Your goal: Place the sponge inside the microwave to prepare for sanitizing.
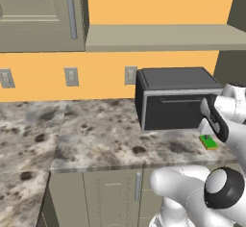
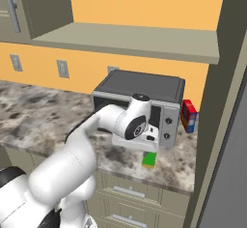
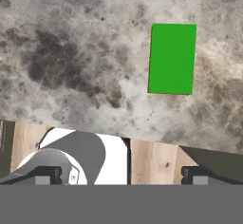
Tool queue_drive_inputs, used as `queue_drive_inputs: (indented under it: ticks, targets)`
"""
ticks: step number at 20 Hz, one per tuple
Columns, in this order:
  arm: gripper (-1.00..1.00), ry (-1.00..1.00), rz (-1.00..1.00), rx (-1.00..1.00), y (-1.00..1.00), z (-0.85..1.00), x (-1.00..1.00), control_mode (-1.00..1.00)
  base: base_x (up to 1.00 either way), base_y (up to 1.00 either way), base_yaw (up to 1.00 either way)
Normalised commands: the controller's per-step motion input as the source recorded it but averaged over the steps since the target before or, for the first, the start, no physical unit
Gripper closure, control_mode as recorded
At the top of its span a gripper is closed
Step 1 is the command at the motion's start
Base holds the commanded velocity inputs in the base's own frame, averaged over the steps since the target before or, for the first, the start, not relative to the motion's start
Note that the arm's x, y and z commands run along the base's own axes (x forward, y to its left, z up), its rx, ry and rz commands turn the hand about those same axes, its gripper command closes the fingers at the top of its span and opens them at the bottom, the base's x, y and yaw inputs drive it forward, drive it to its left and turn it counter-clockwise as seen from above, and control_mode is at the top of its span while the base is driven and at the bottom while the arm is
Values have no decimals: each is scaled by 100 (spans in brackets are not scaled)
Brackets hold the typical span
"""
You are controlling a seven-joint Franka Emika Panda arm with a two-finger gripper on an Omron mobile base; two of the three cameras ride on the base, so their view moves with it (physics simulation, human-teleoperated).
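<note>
The arm [image 2: 120, 123] hides part of the sponge [image 2: 149, 160].

Speckled stone surface [image 1: 101, 134] carrying a green sponge [image 3: 172, 59] lying flat near its front edge, below the claw; a grey-and-black oven [image 2: 144, 101] standing behind the claw; a red-and-blue box [image 2: 188, 115] beside the oven.
</note>
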Motion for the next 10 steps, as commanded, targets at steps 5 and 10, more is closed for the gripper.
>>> queue_drive_inputs:
  ticks: [5,10]
  targets:
    - [-100,0,0,0,-17,-18,39,-100,0,0,0]
    - [-100,0,0,0,-21,-19,28,-100,0,0,0]
